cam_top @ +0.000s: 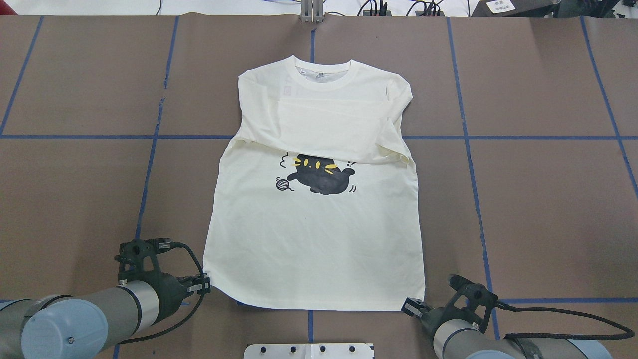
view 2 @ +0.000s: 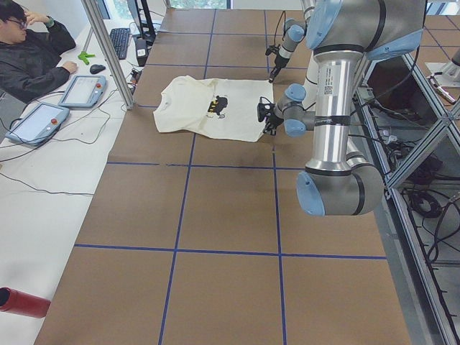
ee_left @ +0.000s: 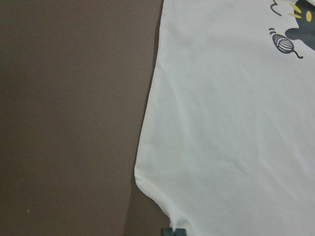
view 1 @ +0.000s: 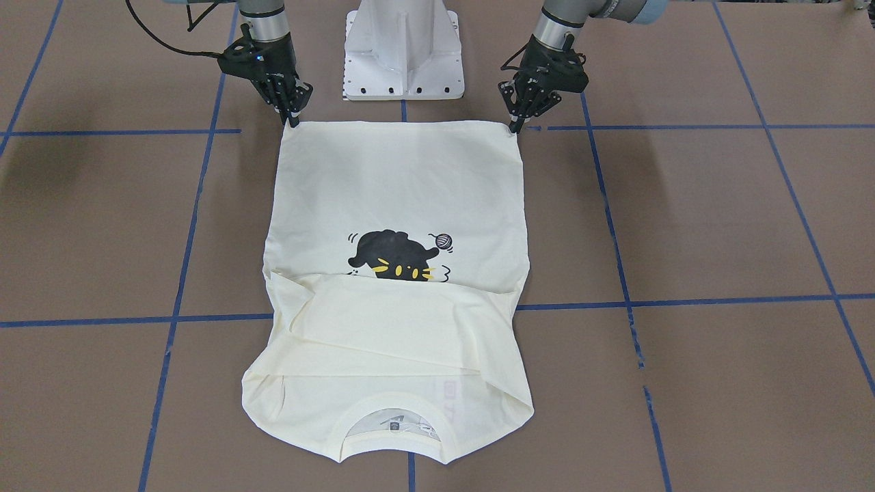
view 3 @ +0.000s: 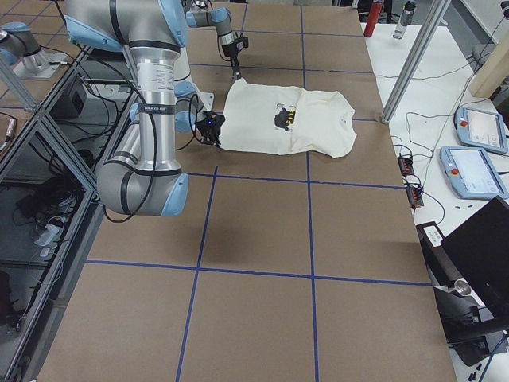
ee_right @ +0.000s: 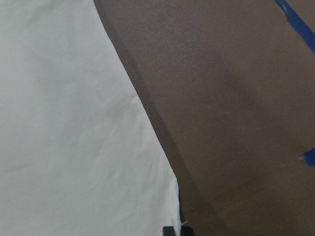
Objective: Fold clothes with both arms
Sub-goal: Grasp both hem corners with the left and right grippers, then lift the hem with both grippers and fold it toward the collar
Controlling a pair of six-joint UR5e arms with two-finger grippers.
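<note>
A: So, which way does it lie?
B: Left gripper (cam_top: 204,285) pinched narrow on one hem corner of the cat-print shirt (cam_top: 319,239), right gripper (cam_top: 411,305) on the other; shirt flat on the table (cam_top: 75,199), running lengthwise away from both, collar (cam_top: 324,76) farthest.

The cream shirt (ee_right: 69,123) fills the left part, plain and with only soft wrinkles. Its side edge runs down to a corner at the near border, where it touches a dark tip of the right gripper (ee_right: 172,231). The brown table (ee_right: 236,123) lies to the right, with blue tape (ee_right: 298,24) across its far right corner.
</note>
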